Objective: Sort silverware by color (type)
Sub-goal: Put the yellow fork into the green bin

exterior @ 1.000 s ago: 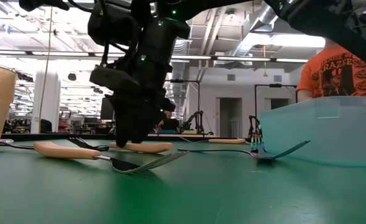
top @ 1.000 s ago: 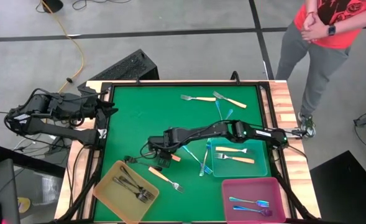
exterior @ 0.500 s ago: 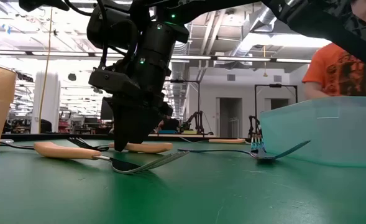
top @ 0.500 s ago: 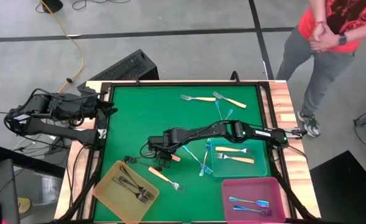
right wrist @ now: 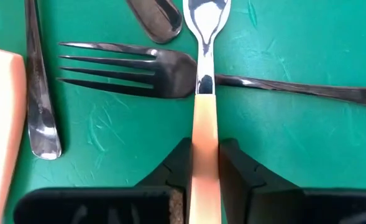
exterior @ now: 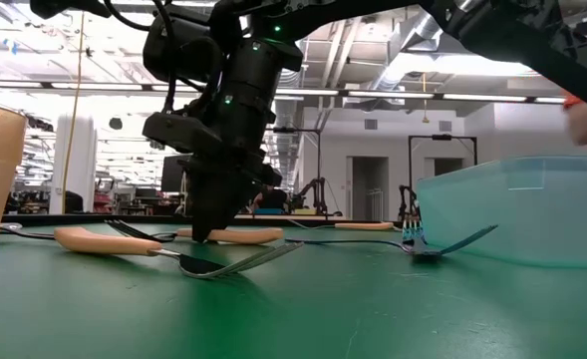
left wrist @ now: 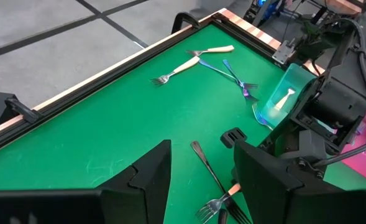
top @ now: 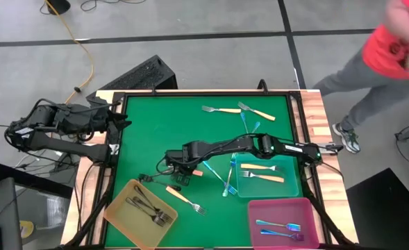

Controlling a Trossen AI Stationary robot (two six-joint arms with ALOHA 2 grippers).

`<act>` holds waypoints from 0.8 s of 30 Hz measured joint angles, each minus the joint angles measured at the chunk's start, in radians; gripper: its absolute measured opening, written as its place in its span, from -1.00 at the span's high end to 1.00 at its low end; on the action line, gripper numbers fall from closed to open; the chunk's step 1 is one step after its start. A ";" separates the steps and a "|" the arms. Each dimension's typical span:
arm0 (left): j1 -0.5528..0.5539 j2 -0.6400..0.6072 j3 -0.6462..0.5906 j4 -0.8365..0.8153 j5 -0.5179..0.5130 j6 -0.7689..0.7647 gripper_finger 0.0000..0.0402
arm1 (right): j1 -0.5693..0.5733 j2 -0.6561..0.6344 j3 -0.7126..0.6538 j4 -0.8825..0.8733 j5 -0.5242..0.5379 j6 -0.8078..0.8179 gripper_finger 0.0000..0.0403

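Observation:
My right gripper [top: 179, 173] stands low over the green mat, left of centre. It is shut on a tan-handled fork [right wrist: 204, 74] whose neck crosses a dark-grey fork [right wrist: 127, 71]. More dark forks [top: 148, 179] lie beside it. Another tan-handled fork [top: 185, 197] lies nearer the front edge, and two [top: 221, 110] lie at the far side. Blue forks [top: 229, 175] lie by the teal tray [top: 293, 186]. My left gripper [left wrist: 201, 180] hangs open above the table's far left edge. My right gripper pinches the tan handle [right wrist: 204, 124] of the fork between its two fingers [right wrist: 178, 163]. The fingers come steeply from above and lie across the handle. The fork lies flat on the mat, its neck resting over the dark-grey fork.
A yellow tray [top: 119, 201] at the front left holds dark forks. The teal tray holds tan-handled ones, and a pink tray [top: 260, 208] at the front right holds blue ones. A person [top: 391, 55] moves beyond the table's far right corner.
My right gripper has stayed low over the tan-handled fork and its fingers have closed in on the handle. The fork lies where it was. The person beyond the far right corner has moved.

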 joint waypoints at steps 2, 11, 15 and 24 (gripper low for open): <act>0.000 0.000 0.000 0.000 0.000 0.000 0.21 | 0.000 0.000 0.000 0.000 -0.003 0.012 0.62; 0.000 0.000 0.000 0.000 0.003 0.003 0.21 | 0.002 -0.028 0.015 -0.010 -0.031 0.026 0.62; 0.000 0.000 0.000 0.000 0.003 0.004 0.21 | -0.002 -0.069 0.009 -0.020 -0.032 0.018 0.62; 0.000 0.000 0.000 0.000 0.005 0.003 0.21 | -0.010 -0.164 0.016 -0.094 -0.012 -0.032 0.62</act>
